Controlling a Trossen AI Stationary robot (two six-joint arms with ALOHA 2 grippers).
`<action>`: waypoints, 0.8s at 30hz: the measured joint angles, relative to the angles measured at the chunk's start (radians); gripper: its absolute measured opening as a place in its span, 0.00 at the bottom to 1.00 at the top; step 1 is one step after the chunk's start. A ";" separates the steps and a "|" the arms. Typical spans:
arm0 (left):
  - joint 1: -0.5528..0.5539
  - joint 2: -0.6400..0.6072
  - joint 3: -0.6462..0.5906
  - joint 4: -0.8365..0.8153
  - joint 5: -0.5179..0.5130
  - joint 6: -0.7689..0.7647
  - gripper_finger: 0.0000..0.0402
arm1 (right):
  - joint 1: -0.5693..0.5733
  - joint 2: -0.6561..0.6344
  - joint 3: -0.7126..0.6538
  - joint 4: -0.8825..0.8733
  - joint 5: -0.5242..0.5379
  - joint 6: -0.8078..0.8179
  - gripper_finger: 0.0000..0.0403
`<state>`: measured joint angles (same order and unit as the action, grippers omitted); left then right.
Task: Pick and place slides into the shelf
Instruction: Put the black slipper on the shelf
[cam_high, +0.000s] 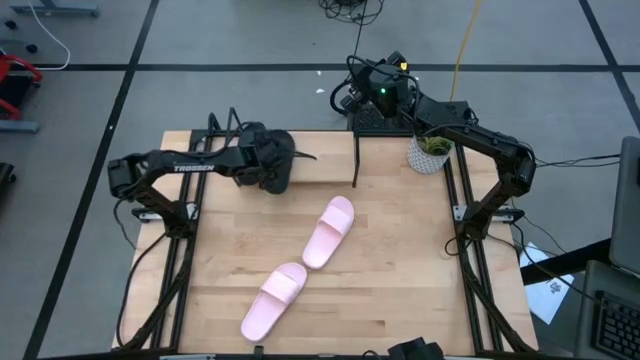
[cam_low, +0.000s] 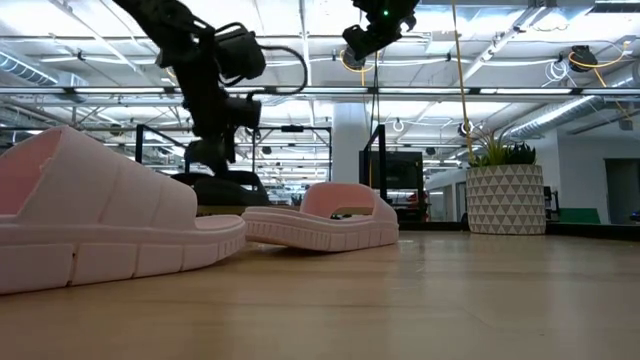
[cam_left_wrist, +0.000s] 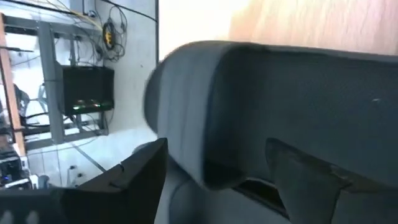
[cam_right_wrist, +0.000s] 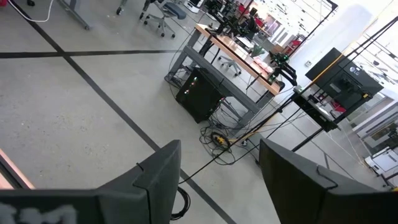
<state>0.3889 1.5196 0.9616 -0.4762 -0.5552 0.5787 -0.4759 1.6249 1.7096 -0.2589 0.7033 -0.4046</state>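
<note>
My left gripper (cam_high: 268, 165) is at the shelf's left part, open around a matte black slide (cam_high: 277, 180) that fills the left wrist view (cam_left_wrist: 280, 93). In the low view the gripper (cam_low: 212, 150) points down onto the slide (cam_low: 225, 183). I cannot make out the other black slide. Two pale pink slides lie sole-down on the table, one mid-table (cam_high: 330, 232) and one toward the near edge (cam_high: 273, 300). The shelf's black wire end (cam_high: 356, 165) stands at the far side. My right gripper (cam_right_wrist: 217, 180) is open, raised beyond the far edge (cam_high: 380, 95). My left gripper comes at the black slide from above, pointing down. The slide's strap side (cam_left_wrist: 199, 168) sits between the two fingers (cam_left_wrist: 140, 177), which stand wide apart around it. In the low view the slide sits low at the shelf; whether it rests there or hangs clear I cannot tell.
A white patterned plant pot (cam_high: 432, 152) stands at the table's far right, beside the shelf's right end. The near pink slide (cam_low: 100, 230) fills the low view's left. Open wood (cam_high: 400, 270) lies to the right of the pink slides.
</note>
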 joint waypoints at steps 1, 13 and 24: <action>0.000 0.002 -0.011 0.021 -0.001 0.011 0.66 | 0.000 0.000 0.000 0.000 0.000 0.000 0.51; 0.046 0.000 -0.029 0.179 0.026 0.115 0.55 | 0.000 0.000 0.000 0.000 0.000 0.000 0.51; 0.084 0.001 -0.029 0.184 0.085 0.174 0.48 | 0.000 0.000 0.000 0.001 0.000 0.000 0.51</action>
<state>0.4729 1.5204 0.9325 -0.2917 -0.4706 0.7528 -0.4762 1.6249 1.7096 -0.2581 0.7029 -0.4045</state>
